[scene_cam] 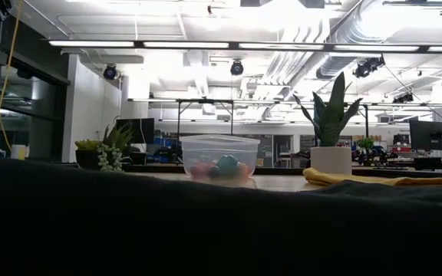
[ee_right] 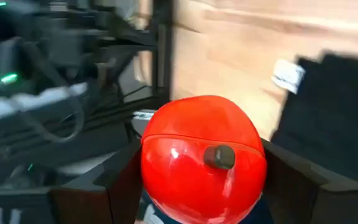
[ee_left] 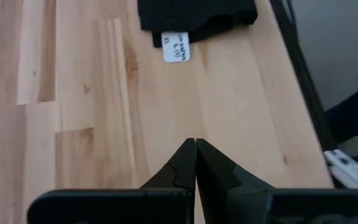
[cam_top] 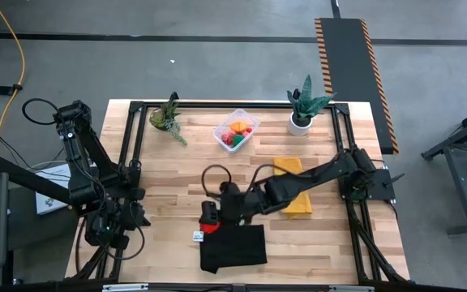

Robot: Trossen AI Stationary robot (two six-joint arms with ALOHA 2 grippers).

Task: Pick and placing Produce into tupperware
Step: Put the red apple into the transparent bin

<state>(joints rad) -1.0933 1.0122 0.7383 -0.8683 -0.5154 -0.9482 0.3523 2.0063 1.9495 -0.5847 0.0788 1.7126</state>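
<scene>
A red round toy fruit (ee_right: 201, 158) with a dark stem stub sits between the fingers of my right gripper (cam_top: 209, 217), over the table's middle near the far left corner of a black cloth (cam_top: 232, 247). The clear tupperware (cam_top: 235, 131) stands at the far middle of the table and holds red, orange and green produce (cam_top: 237, 130); the low view also shows the tub (scene_cam: 219, 157). My left gripper (ee_left: 195, 146) is shut with nothing in it, above bare wood near the table's near left corner (cam_top: 113, 234). My right gripper pinches the red fruit between its two fingers, one on each of its opposite sides (ee_right: 151, 171). The stem stub (ee_right: 219, 157) faces the wrist camera. The fruit is lifted clear of the table, and the fingers slant downward.
A yellow cloth (cam_top: 292, 188) lies under the right arm. A small green plant (cam_top: 167, 118) stands at the far left and a plant in a white pot (cam_top: 301, 109) at the far right. A white tag (ee_left: 176, 46) sticks out from the black cloth's edge.
</scene>
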